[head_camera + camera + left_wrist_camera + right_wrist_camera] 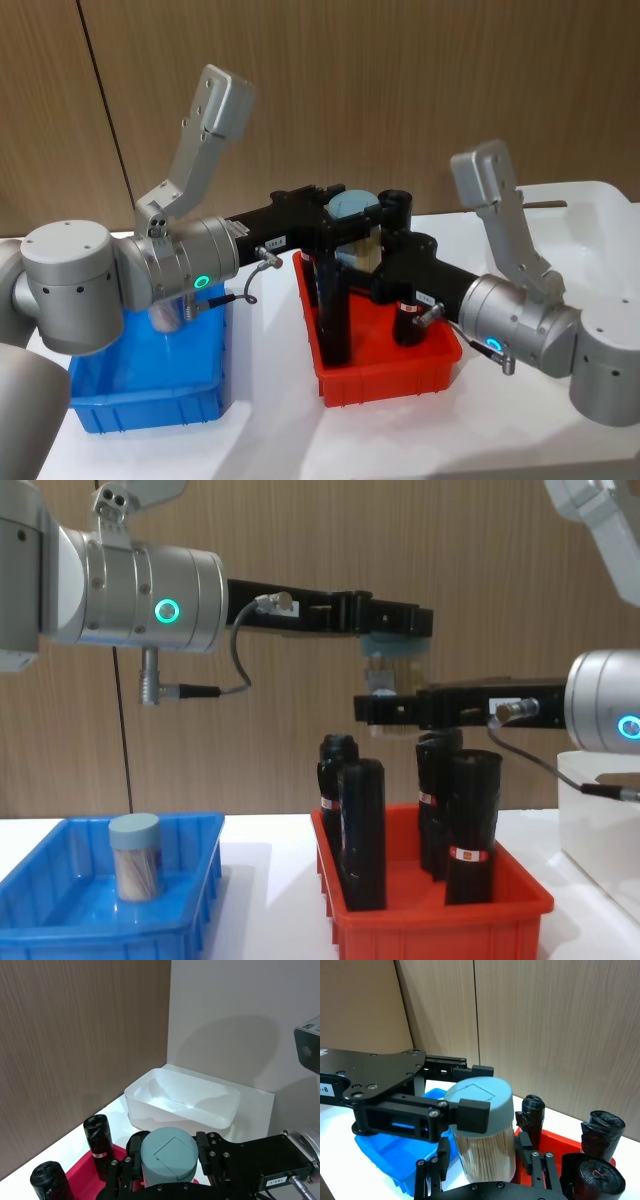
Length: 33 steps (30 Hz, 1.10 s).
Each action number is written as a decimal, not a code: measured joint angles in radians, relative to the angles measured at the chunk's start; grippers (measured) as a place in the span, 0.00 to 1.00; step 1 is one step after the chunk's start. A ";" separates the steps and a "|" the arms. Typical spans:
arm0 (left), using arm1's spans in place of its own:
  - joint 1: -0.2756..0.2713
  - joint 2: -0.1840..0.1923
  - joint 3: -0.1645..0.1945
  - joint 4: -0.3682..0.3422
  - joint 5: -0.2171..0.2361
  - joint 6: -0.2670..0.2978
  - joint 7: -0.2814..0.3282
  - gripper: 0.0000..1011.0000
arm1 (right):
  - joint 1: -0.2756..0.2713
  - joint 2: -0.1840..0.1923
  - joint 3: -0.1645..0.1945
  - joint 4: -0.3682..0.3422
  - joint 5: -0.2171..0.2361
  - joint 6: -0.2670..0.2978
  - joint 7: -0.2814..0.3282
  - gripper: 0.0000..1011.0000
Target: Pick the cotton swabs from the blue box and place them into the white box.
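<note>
Nearest you, the blue box (150, 408) sits at the near left of the table (270, 430) with a second jar (135, 870) standing upright inside it; the action is higher up and farther back. Above the red bin (385, 385) and its tall black cylinders (362, 830), a single jar of cotton swabs (487, 1152) hangs upright in mid-air, lid on top. Your left gripper (393, 623) reaches in from the left and is clamped across the pale lid. Your right gripper (378, 708) comes in from the right, lower down, set around the clear body just beneath. The right one does not yet grip the jar.

It reads as a handover half made. The relation to watch is that the white box (150, 1117) lies to the right of the jar, beyond the red bin, on the right gripper's side. The right gripper is plainly the nearer carrier. By that reading the jar should travel rightward with its long axis kept vertical, once the left gripper lets go and only when the lower grasp is sure.
</note>
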 joint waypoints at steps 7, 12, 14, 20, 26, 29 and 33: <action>0.000 0.000 0.000 0.000 0.000 0.000 0.000 0.66 | 0.009 -0.005 -0.003 0.010 0.005 -0.009 -0.001 0.66; 0.000 0.000 0.000 0.000 0.000 -0.001 0.000 0.66 | 0.013 -0.007 -0.004 0.012 0.008 -0.012 -0.003 0.63; 0.000 0.000 0.000 0.000 0.000 -0.002 0.000 0.66 | 0.014 -0.007 -0.004 0.013 0.009 -0.013 -0.005 0.63; 0.000 0.000 0.000 0.000 -0.001 -0.001 0.000 0.68 | 0.017 -0.008 -0.005 0.013 0.016 -0.017 -0.010 0.63; 0.000 0.000 0.001 0.000 0.000 0.001 -0.001 0.86 | 0.021 -0.009 -0.006 0.014 0.023 -0.023 -0.015 0.63; 0.000 0.000 0.001 0.000 0.000 0.001 -0.001 0.95 | 0.021 -0.009 -0.006 0.015 0.024 -0.026 -0.017 0.63; 0.000 0.000 0.001 0.000 0.000 0.001 -0.001 0.99 | 0.022 -0.010 -0.007 0.016 0.028 -0.028 -0.018 0.63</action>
